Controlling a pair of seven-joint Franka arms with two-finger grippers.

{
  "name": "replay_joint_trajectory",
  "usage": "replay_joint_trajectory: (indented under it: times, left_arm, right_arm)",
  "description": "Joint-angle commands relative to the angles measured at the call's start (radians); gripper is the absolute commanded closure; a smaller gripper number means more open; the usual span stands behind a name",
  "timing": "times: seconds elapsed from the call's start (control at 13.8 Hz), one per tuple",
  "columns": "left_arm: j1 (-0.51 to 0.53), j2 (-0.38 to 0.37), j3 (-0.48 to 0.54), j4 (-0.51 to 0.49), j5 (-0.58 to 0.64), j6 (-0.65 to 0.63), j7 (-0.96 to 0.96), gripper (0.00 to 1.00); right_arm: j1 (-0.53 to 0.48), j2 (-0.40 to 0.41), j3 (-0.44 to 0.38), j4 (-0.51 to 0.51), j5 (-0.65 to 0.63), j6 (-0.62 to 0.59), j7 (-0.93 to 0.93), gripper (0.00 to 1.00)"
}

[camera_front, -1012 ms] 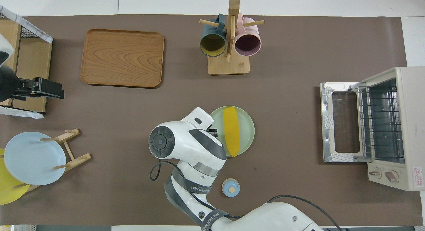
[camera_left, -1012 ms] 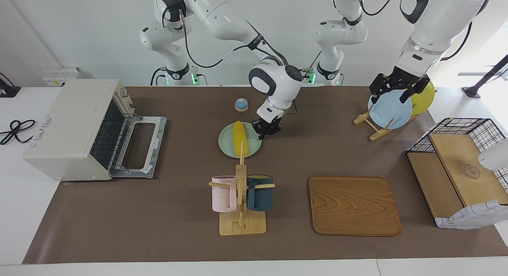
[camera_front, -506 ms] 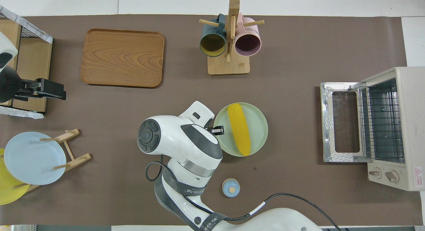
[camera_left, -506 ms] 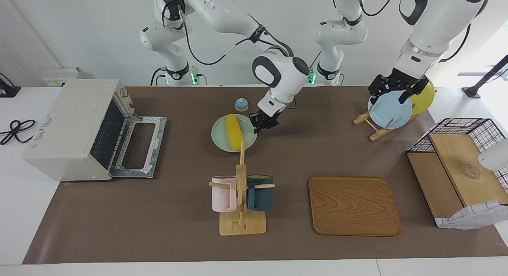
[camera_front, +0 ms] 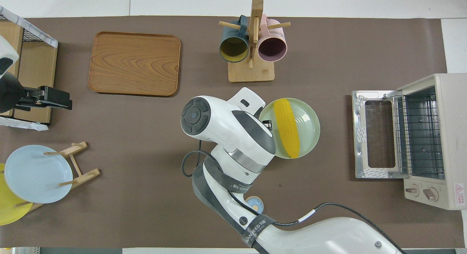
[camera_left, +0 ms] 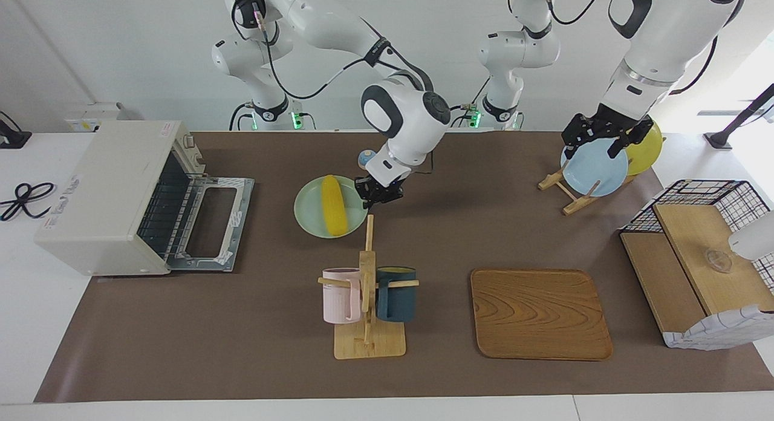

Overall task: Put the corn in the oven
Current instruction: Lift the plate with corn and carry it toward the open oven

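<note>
You are seeing the right gripper (camera_left: 378, 193) pinching the rim of the green plate (camera_left: 309, 214) bearing the corn (camera_left: 333, 205), not yet at the open oven (camera_left: 115, 197), while the left gripper (camera_left: 600, 133) is waiting over the plate rack (camera_left: 567, 194), its fingers open

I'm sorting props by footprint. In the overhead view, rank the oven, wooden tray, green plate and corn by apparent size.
1. Off-white toaster oven, door open
2. Brown wooden tray
3. Pale green round plate
4. Yellow corn cob, lying on the plate
</note>
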Motion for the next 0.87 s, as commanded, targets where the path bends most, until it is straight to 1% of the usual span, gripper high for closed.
replay_joint_trajectory:
  times: [0.0, 0.22, 0.51, 0.65, 0.8]
  left_arm:
    - [0.012, -0.013, -0.009, -0.010, 0.021, 0.009, 0.003, 0.00]
    - [0.012, -0.016, -0.007, -0.010, 0.021, -0.001, 0.003, 0.00]
    - [0.012, -0.017, -0.007, -0.010, 0.021, -0.001, 0.003, 0.00]
    - [0.012, -0.019, -0.006, -0.010, 0.021, -0.001, 0.003, 0.00]
    - [0.012, -0.019, -0.006, -0.008, 0.021, -0.001, 0.003, 0.00]
  right_arm:
    - [-0.057, -0.097, 0.012, -0.083, 0.004, 0.000, -0.056, 1.00]
    - [-0.104, -0.186, 0.014, -0.188, 0.009, 0.015, -0.106, 1.00]
    - [-0.156, -0.278, 0.012, -0.322, 0.009, 0.081, -0.156, 1.00]
    - [-0.186, -0.310, 0.012, -0.374, 0.009, 0.112, -0.186, 1.00]
    - [-0.219, -0.319, 0.012, -0.388, 0.010, 0.121, -0.226, 1.00]
